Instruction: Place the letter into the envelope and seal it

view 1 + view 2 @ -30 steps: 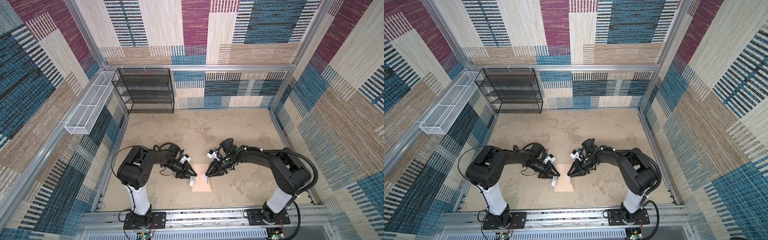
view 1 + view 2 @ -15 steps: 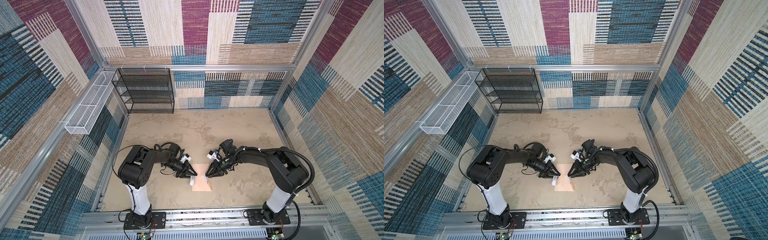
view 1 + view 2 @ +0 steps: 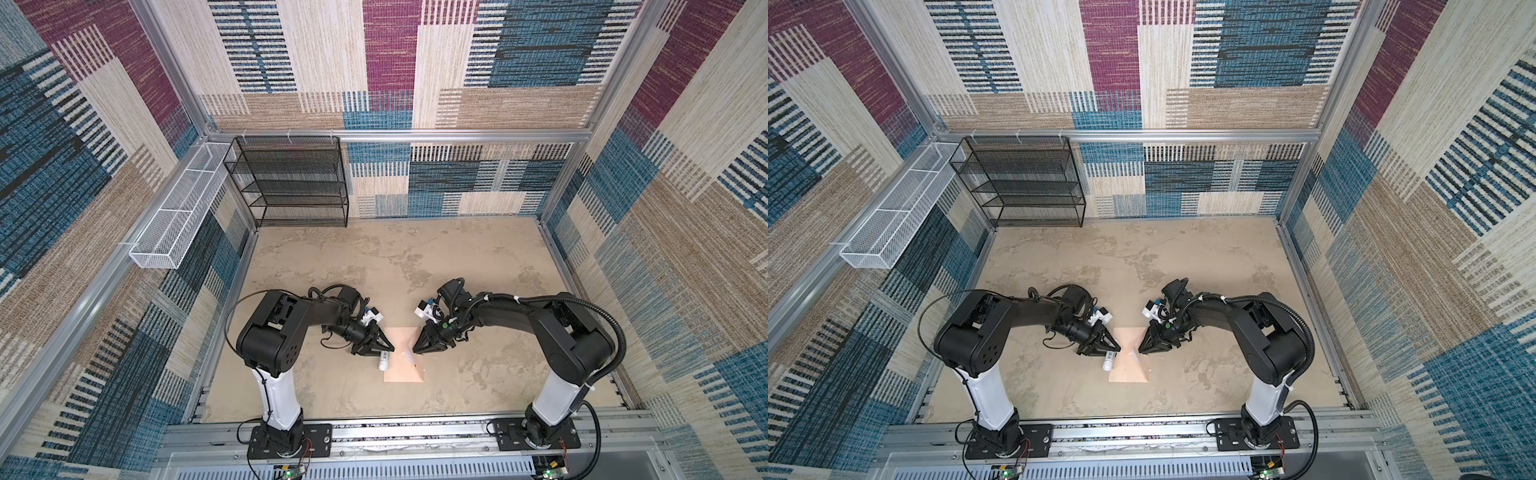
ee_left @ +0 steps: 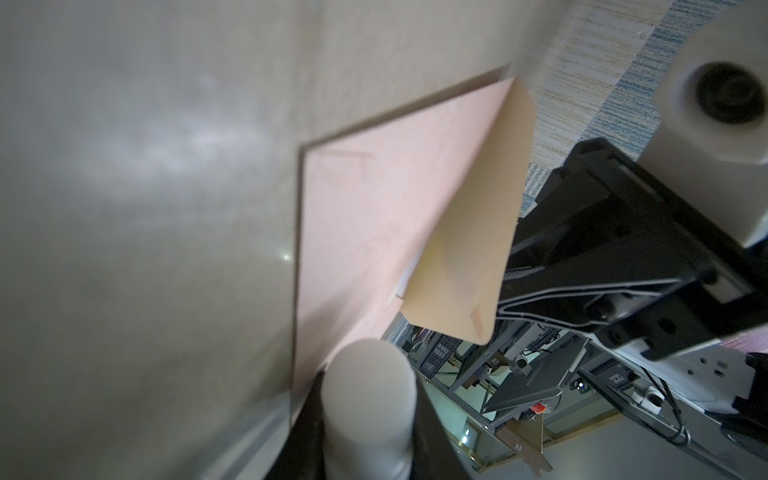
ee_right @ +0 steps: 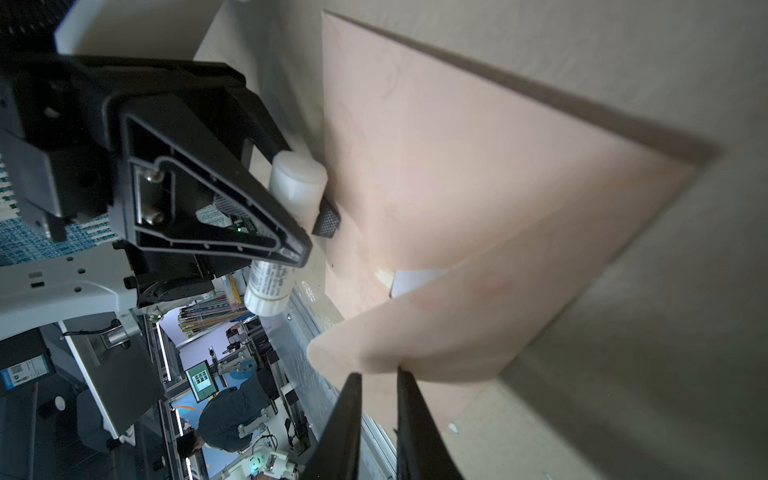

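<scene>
The peach-tan envelope (image 3: 402, 368) (image 3: 1128, 370) lies flat near the table's front middle. Its flap (image 4: 469, 232) (image 5: 436, 332) stands lifted, and its edge rests at the tips of my right gripper (image 5: 378, 374) (image 3: 415, 350), whose jaws stand a narrow gap apart. A white corner of the letter (image 5: 415, 279) (image 4: 404, 279) peeks from the envelope's mouth; the remainder is hidden inside. My left gripper (image 3: 388, 350) (image 4: 368, 415) is shut on a small white tube (image 5: 297, 185) (image 3: 384, 361), whose end touches the envelope's left edge.
A black wire shelf (image 3: 299, 183) stands at the back left of the table. A white wire basket (image 3: 174, 220) hangs on the left wall. The metal rail (image 3: 415, 432) with both arm bases runs along the front edge.
The right gripper's jaws have drawn closer together at the flap's edge. Both arms and the tube have stayed almost where they were.
</scene>
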Controlling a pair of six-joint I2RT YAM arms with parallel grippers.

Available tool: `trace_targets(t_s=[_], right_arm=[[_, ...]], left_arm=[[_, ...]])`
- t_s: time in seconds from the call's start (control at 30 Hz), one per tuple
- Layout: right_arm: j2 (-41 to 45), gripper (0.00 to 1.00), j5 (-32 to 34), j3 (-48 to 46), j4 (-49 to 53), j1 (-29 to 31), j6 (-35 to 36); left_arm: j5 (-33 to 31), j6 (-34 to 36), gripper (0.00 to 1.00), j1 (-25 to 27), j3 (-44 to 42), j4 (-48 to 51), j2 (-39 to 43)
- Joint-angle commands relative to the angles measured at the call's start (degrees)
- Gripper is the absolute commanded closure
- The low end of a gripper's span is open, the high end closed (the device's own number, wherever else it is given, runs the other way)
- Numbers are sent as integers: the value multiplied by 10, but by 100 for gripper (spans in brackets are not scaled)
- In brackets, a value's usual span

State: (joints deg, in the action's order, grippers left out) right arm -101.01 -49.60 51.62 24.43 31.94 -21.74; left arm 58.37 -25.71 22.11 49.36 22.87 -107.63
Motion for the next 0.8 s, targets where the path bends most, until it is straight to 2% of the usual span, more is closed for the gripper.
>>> trace_targets(t_s=[0.0, 0.3, 0.77], right_arm=[[0, 80, 49, 15, 3, 10, 7], [-2, 81, 147, 50, 40, 37, 17], [-27, 84, 224, 87, 83, 92, 37]], left_arm=[[-95, -14, 100, -2, -2, 35, -7], [-94, -12, 100, -2, -7, 32, -8], [-93, -11, 100, -3, -6, 32, -8]])
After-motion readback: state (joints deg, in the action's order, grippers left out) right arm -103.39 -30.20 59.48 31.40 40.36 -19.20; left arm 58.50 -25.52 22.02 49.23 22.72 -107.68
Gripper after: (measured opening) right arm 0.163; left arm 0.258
